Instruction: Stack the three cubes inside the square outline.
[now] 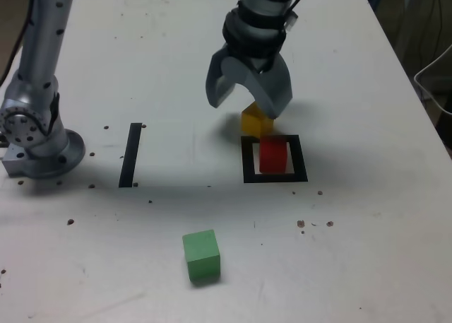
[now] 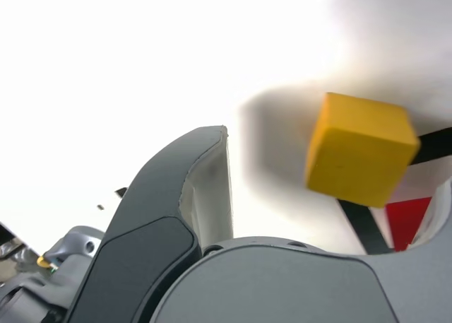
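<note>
Currently the gripper [image 1: 248, 102] is seen with its jaws spread wide and nothing between them, poised above the yellow cube [image 1: 256, 121]. That cube lies directly below and slightly toward the near side of the fingertips, just outside the far edge of the square outline [image 1: 275, 175], touching or almost touching its black border; the wrist view shows the yellow cube [image 2: 359, 148] set off to one side of the jaw gap rather than centred in it. The red cube [image 1: 273, 156] is placed inside the outline on its white centre. The green cube [image 1: 201, 255] rests well apart, nearer the camera and toward the exterior view's left. A short descent with a small centring correction is judged sufficient for the grasp. The white table [image 1: 367, 252] is flat, lightly speckled, and otherwise carries only a narrow black strip [image 1: 131, 155] at the exterior view's left, near the arm's base [image 1: 39, 143]. Ample room surrounds the yellow cube, except on the side facing the red cube.
</note>
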